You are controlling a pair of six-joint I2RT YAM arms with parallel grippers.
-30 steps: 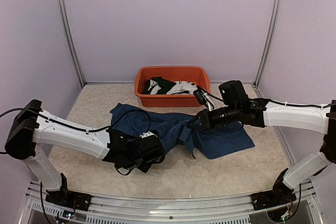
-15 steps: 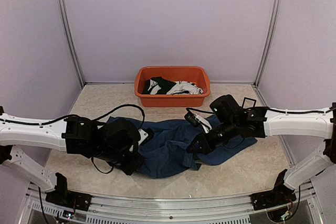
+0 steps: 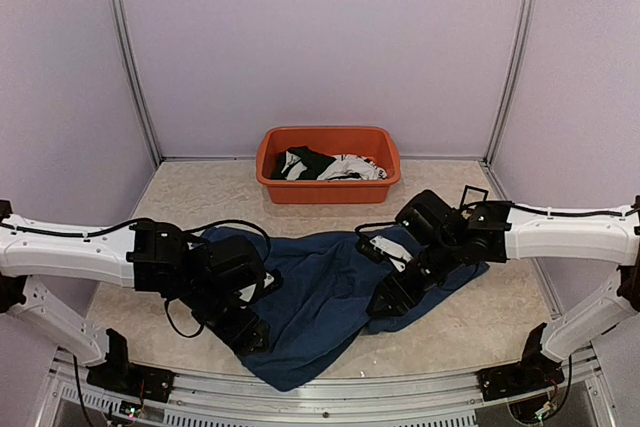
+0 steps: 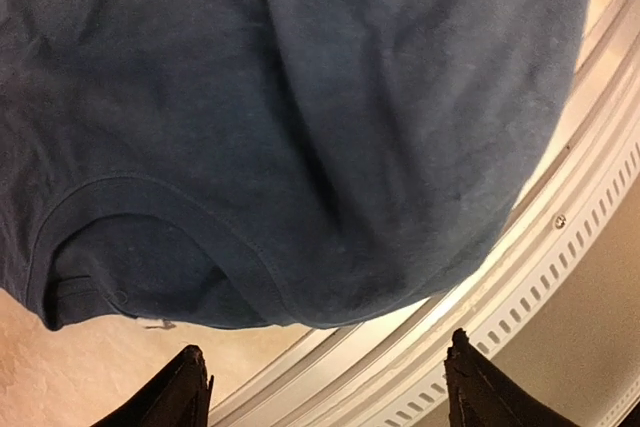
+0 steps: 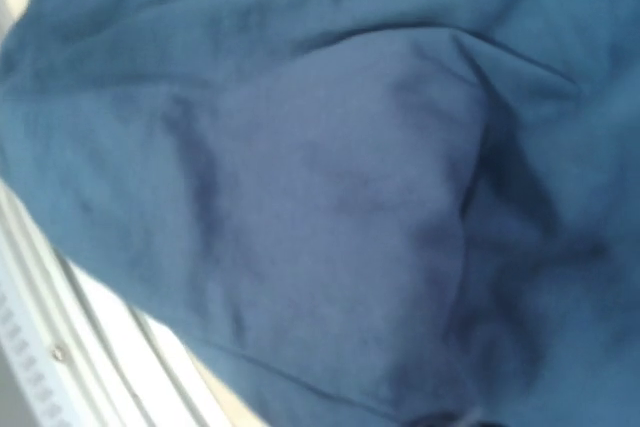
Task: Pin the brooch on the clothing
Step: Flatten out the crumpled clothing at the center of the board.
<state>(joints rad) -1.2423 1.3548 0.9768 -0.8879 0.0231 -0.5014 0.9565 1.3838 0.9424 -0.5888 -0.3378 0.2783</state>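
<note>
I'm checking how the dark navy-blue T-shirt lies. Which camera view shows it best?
The top external view: nearly all of the soft dark navy-blue T-shirt shows there, crumpled on the table. The left wrist view shows a large stretch of the fabric, with a hemmed edge near the metal rail; the right wrist view, blurred folds.

Clothing [image 3: 320,287]: plain dark navy blue throughout, no print. Tub [image 3: 320,190] at 12 o'clock: solid orange. Garments [image 3: 340,167] within it: black and white. Table [image 3: 180,197]: beige, finely speckled. Left arm [image 3: 70,252] and right arm [image 3: 570,232]: white shells, black joints. Walls [image 3: 320,47]: pale lilac.
</note>
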